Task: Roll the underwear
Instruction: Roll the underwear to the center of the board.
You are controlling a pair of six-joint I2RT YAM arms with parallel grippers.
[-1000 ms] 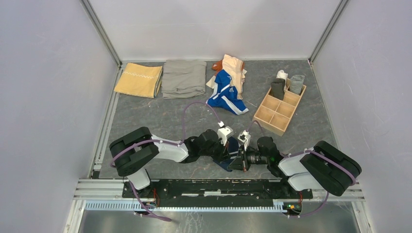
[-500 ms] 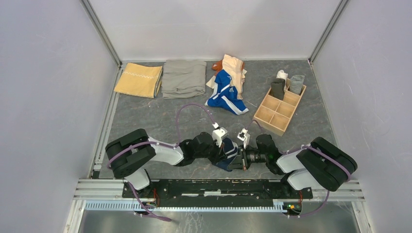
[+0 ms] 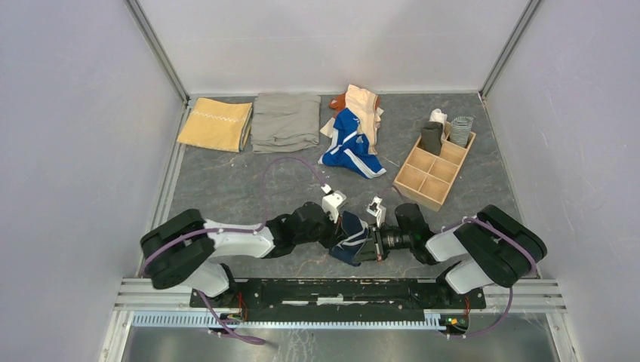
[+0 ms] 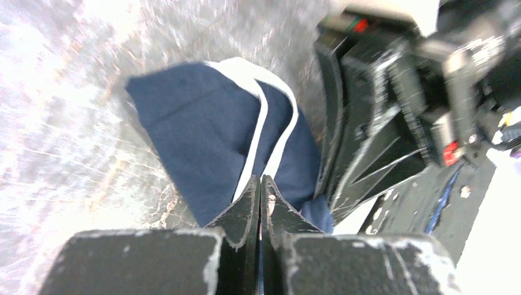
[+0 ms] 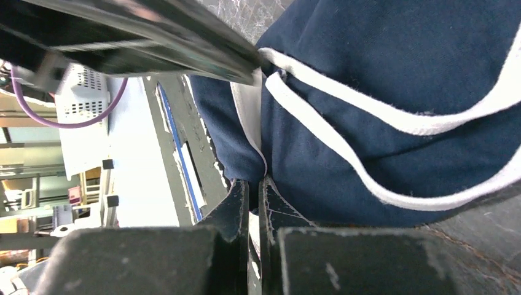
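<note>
Pale walls box in a grey marbled table, where the navy underwear with white trim lies bunched by the near edge between both arms, left gripper shut and empty, right gripper pinched tight on its cloth, folds beneath them hidden, left wrist view blurred.

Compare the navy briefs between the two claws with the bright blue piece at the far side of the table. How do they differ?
The navy briefs are dark; the bright blue piece is far brighter. The navy briefs sit near the arm bases, pinched by the right claw; the bright blue piece lies farther back, ungripped, against a peach piece. Both have white trim.
</note>
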